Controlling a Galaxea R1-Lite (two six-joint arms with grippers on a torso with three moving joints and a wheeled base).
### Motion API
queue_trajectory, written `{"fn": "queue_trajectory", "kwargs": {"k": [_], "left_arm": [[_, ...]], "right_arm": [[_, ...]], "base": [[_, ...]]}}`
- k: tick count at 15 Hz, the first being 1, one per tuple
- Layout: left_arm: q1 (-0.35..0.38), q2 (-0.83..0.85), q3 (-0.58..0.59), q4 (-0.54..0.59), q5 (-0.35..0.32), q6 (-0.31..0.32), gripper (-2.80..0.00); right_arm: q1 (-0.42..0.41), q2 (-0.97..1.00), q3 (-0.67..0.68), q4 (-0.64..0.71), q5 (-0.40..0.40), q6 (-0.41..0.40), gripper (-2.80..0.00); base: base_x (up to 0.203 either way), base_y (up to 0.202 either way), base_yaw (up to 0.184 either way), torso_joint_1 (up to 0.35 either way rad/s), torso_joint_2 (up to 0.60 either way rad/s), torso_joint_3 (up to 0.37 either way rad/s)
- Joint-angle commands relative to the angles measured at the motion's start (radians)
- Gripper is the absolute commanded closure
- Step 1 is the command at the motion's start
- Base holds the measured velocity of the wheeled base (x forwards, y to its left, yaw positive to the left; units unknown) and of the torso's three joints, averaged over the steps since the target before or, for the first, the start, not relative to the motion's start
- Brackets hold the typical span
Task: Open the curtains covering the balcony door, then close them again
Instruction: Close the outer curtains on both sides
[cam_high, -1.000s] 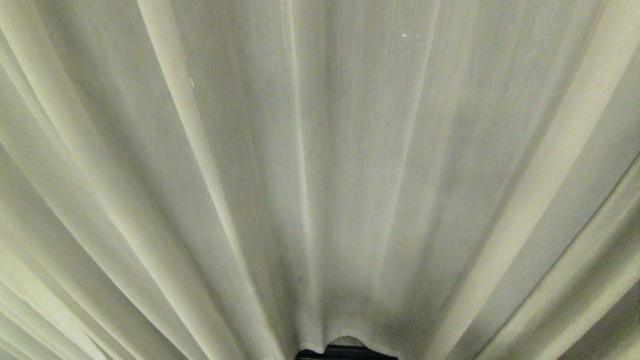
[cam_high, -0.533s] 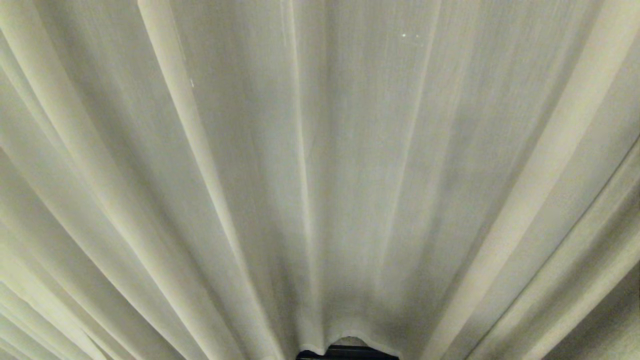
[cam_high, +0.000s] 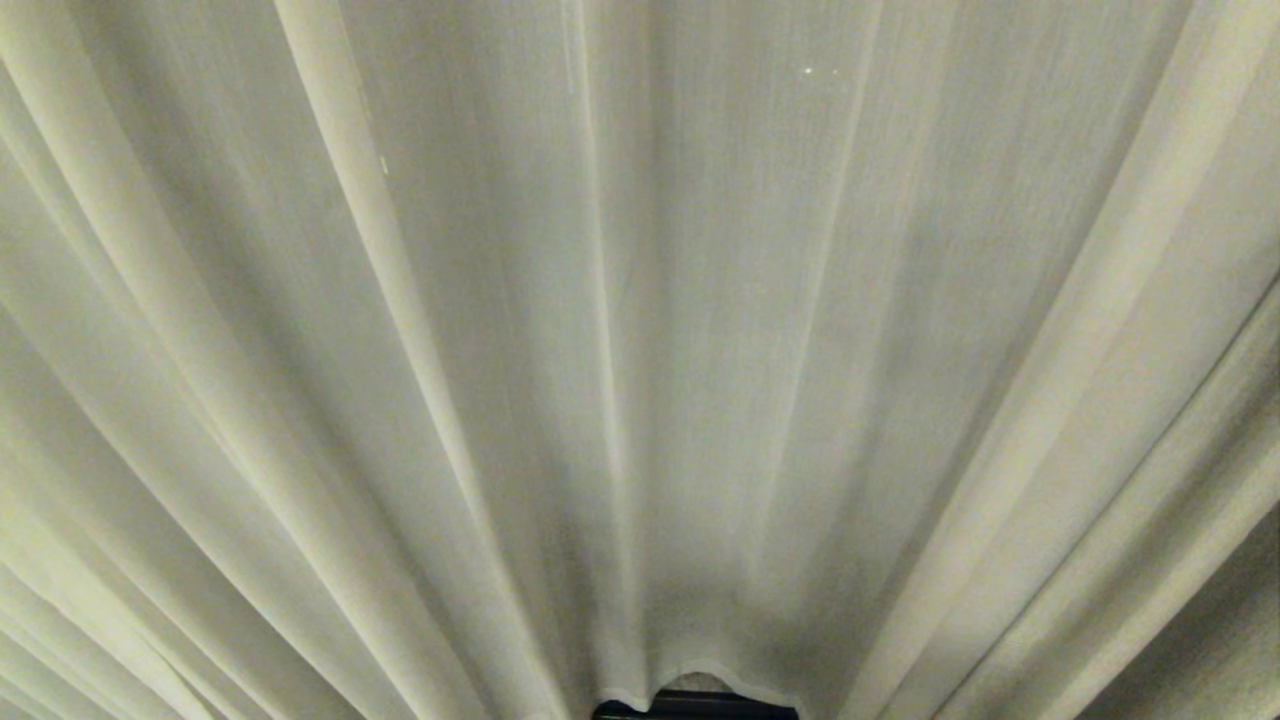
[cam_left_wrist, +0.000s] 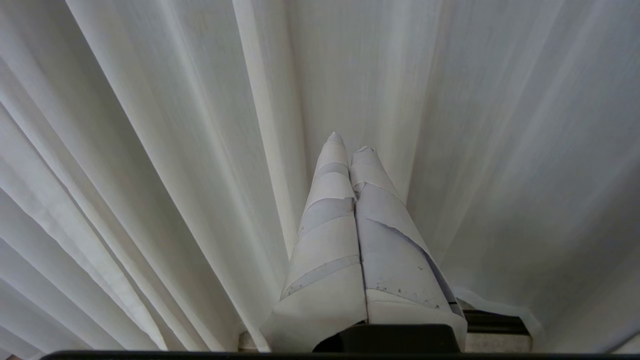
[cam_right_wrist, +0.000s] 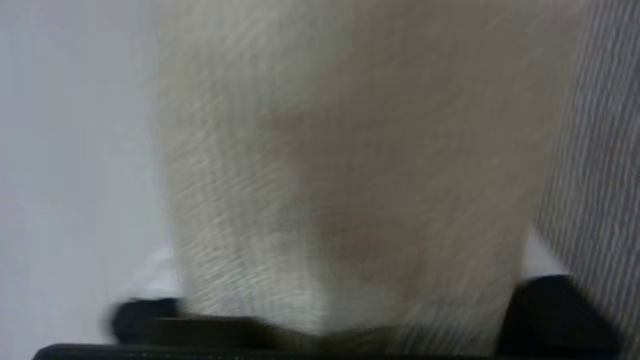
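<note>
Movement shows only at the edge of the head view. The thin, smooth cream-white sheer curtain (cam_high: 640, 350) hangs shut in long pleats, as it did a second ago. To the right of the sheer curtain, though, a darker, grainy, thick opaque curtain panel (cam_high: 1230, 640) now fills more of the corner, and the nearest sheer folds have shifted with it. I judge that the right arm is working that thick panel, so a draw is starting or under way rather than finished. The glass stays covered and the balcony door itself is hidden. Only a dark strip (cam_high: 690, 708) peeks under the sheer curtain's hem, perhaps the door's lower frame.

Neither arm appears in the head view. The right wrist view shows what it misses: the right gripper (cam_right_wrist: 325, 330) is pushed right up against the coarse weave, which blurs across the whole frame. Whether it has hold of the cloth I cannot tell.

The left wrist view shows the left gripper (cam_left_wrist: 350, 142), white-taped, pressed fully together and holding nothing. It is parked just in front of the sheer curtain above the hem.
</note>
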Motion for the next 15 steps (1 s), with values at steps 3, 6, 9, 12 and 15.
{"fn": "queue_trajectory", "kwargs": {"k": [3,6,9,12,15], "left_arm": [[0.0,0.0,0.0,0.0,0.0,0.0,0.0],[0.0,0.0,0.0,0.0,0.0,0.0,0.0],[0.0,0.0,0.0,0.0,0.0,0.0,0.0],[0.0,0.0,0.0,0.0,0.0,0.0,0.0],[0.0,0.0,0.0,0.0,0.0,0.0,0.0]], "right_arm": [[0.002,0.012,-0.004,-0.008,0.004,0.006,0.0],[0.015,0.005,-0.002,-0.014,0.006,0.01,0.0],[0.036,-0.027,-0.003,-0.015,0.006,0.077,0.0],[0.086,-0.081,0.002,0.001,0.008,0.112,0.0],[0.182,-0.155,0.008,0.01,0.008,0.134,0.0]], "base": [[0.0,0.0,0.0,0.0,0.0,0.0],[0.0,0.0,0.0,0.0,0.0,0.0],[0.0,0.0,0.0,0.0,0.0,0.0],[0.0,0.0,0.0,0.0,0.0,0.0],[0.0,0.0,0.0,0.0,0.0,0.0]]}}
